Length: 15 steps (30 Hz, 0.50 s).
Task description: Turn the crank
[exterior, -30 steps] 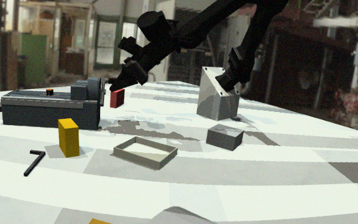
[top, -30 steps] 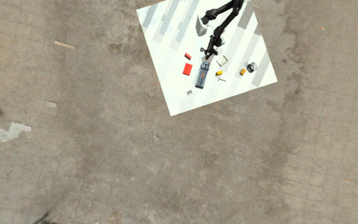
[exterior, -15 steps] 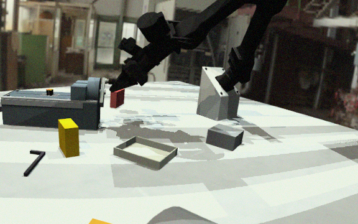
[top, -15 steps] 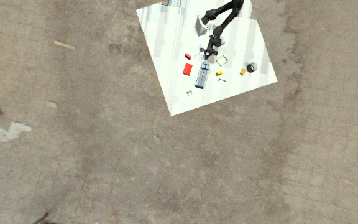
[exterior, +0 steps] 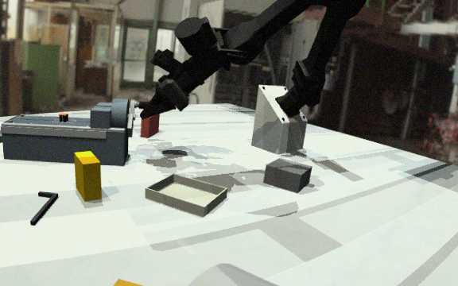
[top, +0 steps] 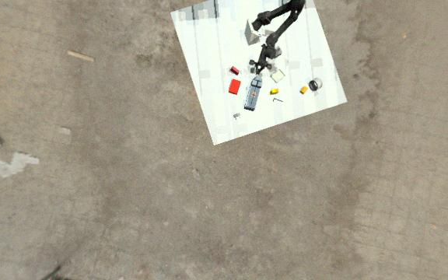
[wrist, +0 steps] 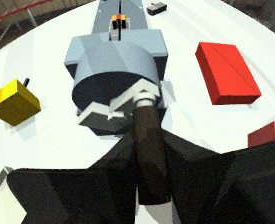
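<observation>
The blue-grey machine (top: 250, 102) (exterior: 64, 147) (wrist: 113, 57) has its round crank end toward the arm. The pale crank arm (wrist: 134, 96) lies across that end, with the dark handle (wrist: 149, 145) on it toward the right in the wrist view. My gripper (top: 258, 73) (exterior: 143, 113) (wrist: 144, 133) is shut on the handle, one finger on each side of it. On the slide, the red pointer (wrist: 119, 17) shows between the two brass marks in the wrist view. It is too small there to tell whether it is exactly level with them.
A red box (top: 235, 86) (wrist: 228, 75) and a smaller red block (top: 235, 70) (exterior: 149, 126) stand on one side. On the other are a yellow block (top: 274, 91) (exterior: 87, 176), a shallow tray (exterior: 175, 206) and a hex key (exterior: 45, 208). A dark box (exterior: 288, 175) stands beyond the tray.
</observation>
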{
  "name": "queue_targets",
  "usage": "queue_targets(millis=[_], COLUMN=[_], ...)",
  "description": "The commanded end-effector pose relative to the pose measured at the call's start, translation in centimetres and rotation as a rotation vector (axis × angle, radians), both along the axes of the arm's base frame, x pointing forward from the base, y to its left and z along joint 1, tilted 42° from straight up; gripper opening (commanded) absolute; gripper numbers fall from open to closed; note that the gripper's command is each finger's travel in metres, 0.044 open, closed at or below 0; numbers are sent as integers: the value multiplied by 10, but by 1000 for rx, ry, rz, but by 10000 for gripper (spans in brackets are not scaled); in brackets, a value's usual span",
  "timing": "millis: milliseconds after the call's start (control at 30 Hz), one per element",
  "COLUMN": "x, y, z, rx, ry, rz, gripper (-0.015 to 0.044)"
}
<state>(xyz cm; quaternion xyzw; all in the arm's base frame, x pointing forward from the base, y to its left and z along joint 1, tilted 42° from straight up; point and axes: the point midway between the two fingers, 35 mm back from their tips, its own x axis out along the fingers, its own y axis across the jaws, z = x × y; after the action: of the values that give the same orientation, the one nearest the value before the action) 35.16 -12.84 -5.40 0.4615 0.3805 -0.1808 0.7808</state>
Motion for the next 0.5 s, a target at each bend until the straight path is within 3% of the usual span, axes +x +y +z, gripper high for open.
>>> queue_targets(millis=[0,467], x=[-3,-4], y=[1,4], z=[-9,-16], rx=[-2,-2], ry=[20,20], rz=[-3,-3], gripper=[0,0])
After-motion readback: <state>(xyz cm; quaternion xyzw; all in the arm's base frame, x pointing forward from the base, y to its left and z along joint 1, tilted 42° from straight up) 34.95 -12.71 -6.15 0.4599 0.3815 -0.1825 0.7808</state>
